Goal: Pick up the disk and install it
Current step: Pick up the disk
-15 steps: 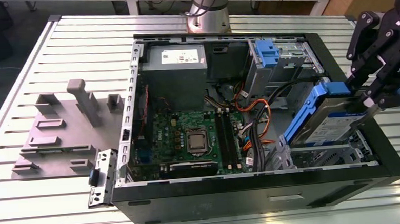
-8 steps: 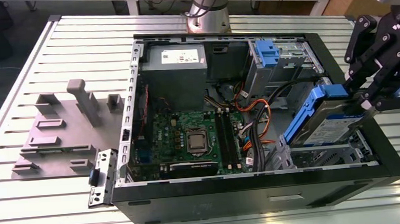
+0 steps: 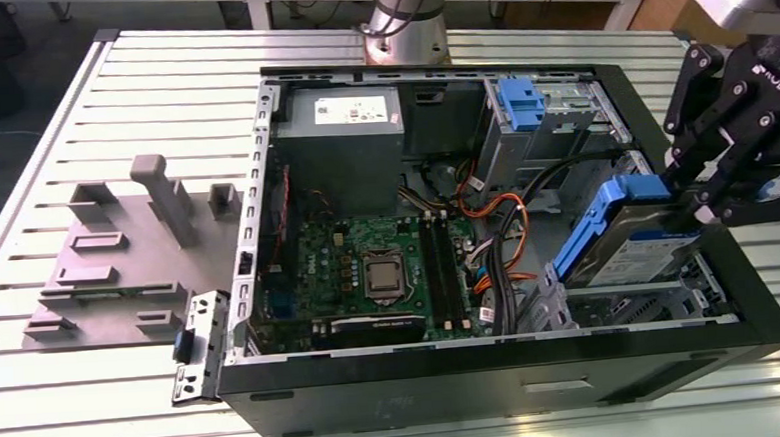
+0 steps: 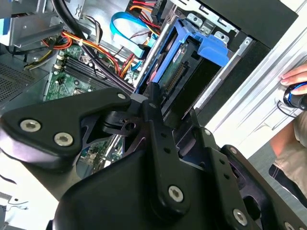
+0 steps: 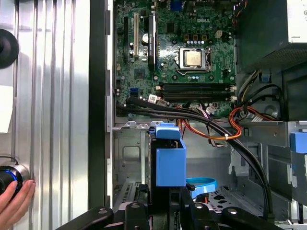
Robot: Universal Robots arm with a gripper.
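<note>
1. One disk sits tilted in the bay at the end of the case on the exterior view's right, one end raised above the case rim, the other down among the bay's metal walls
2. Its flat face is silver metal with a white-and-blue label; a blue bracket runs along one side and ends in a blue tab at the raised end
3. The gripper is clamped on that raised blue end
4. In the first wrist view the bracket stands upright between the black fingers
5. In the second wrist view the disk's connector faces the gripper, with the tab just beside it
6. The motherboard and orange-and-black cables lie next to the bay
7. A grey stand rests on the table, apart from the case
8. A hand is over the table outside the case
</note>
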